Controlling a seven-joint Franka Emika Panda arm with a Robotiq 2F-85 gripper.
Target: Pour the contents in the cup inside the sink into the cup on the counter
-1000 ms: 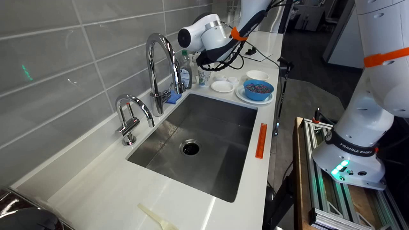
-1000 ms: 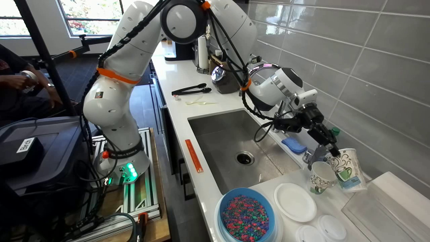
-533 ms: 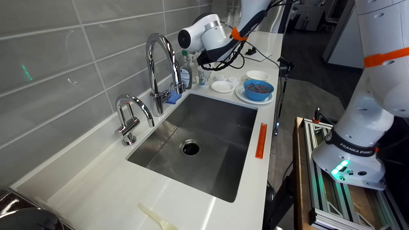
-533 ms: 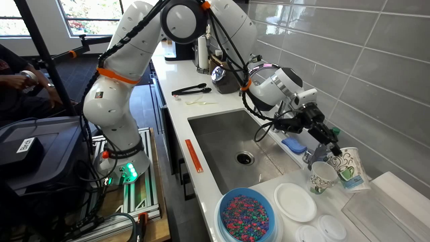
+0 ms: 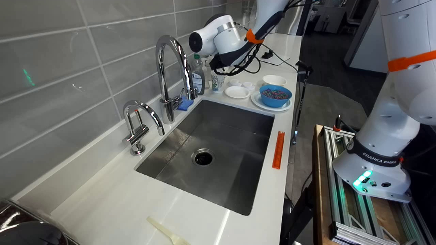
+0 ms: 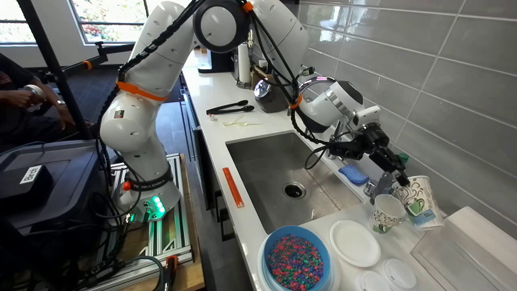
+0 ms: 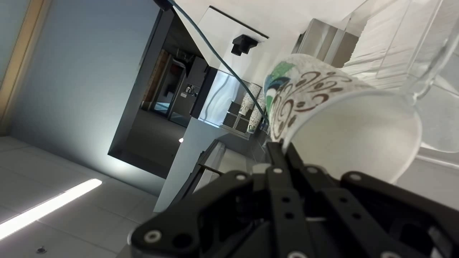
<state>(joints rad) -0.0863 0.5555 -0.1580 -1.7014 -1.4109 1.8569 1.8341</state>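
Note:
In the wrist view my gripper is shut on the rim of a white paper cup with brown swirls. Its mouth faces the camera, and the part of its white inside that shows is bare. The same cup leans with its base down to the right in an exterior view, above the counter. The cup on the counter, with a similar print, stands upright just beside it and partly overlaps it. No cup shows inside the sink.
A blue bowl of coloured bits rests on a plate near the sink's edge. Close to the cups are a flat white plate, white lids, a clear tray, a sponge and a tall tap.
The held cup has hardly moved. My gripper has stayed nearly in place, and the other things have not moved.

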